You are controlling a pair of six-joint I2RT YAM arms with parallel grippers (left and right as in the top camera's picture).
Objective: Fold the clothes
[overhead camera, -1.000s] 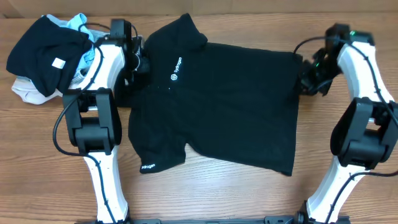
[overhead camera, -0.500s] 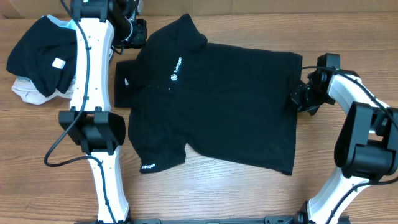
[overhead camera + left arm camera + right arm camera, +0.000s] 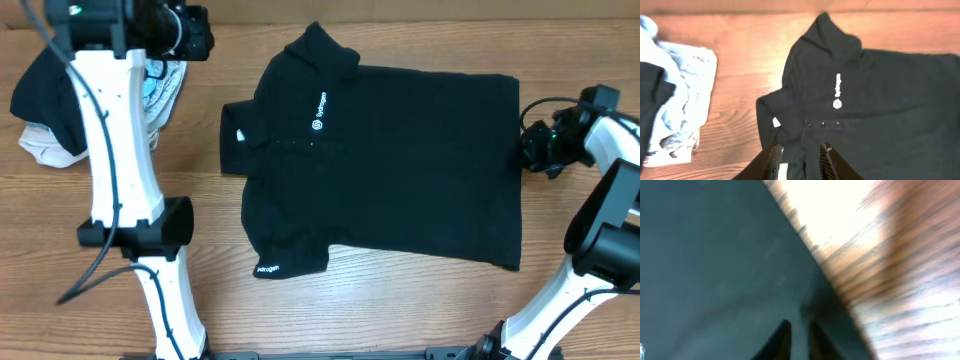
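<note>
1. Left pincer (image 3: 800,147) hangs raised above the counter (image 3: 400,310), off the collar end of the polo shirt (image 3: 400,160). Its two prongs stand partly apart with nothing between them, and only the shirt well below shows through the gap.
2. Right pincer (image 3: 541,150) sits low at the polo shirt's hem edge, the side opposite the collar. The right wrist view is blurred. Its fingers (image 3: 782,340) stand narrowly apart over the edge of the dark cloth, and I cannot tell whether any cloth is pinched.
3. The polo shirt lies spread flat on the wooden counter, front up, with its collar toward the left arm and its hem toward the right arm.
4. On the shirt, the chest logo (image 3: 318,112) and the white neck label (image 3: 238,137) both show. One sleeve (image 3: 285,262) carries white lettering.
5. Beyond the shirt's collar end, well apart from it, lies a heap of other clothes (image 3: 50,110), black with pale cloth beside it.
</note>
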